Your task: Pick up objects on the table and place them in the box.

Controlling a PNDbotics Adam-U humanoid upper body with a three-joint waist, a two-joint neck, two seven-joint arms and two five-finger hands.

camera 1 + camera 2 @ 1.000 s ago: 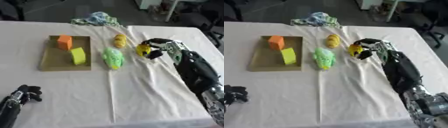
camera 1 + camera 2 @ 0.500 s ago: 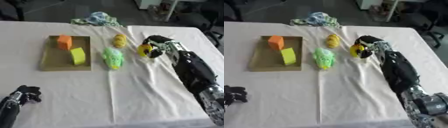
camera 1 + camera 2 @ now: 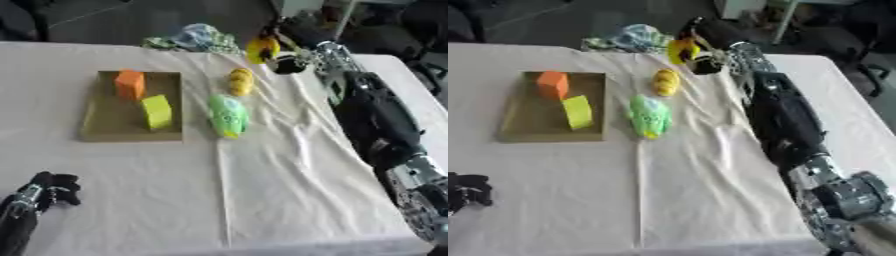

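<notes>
Two blocks already sit in the box [image 3: 112, 125]; my right hand [image 3: 284, 47] curls round the yellow toy [image 3: 262, 49], lifted above the table [image 3: 289, 180] for carrying there.

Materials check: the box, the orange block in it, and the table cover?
Box: looks like brown cardboard, matte and flat-toned, with low thin walls. Orange block: probably foam or painted wood; even colour, matte faces, no shine, so it stays open. Table cover: white cloth, shown by its creases and soft folds.
</notes>
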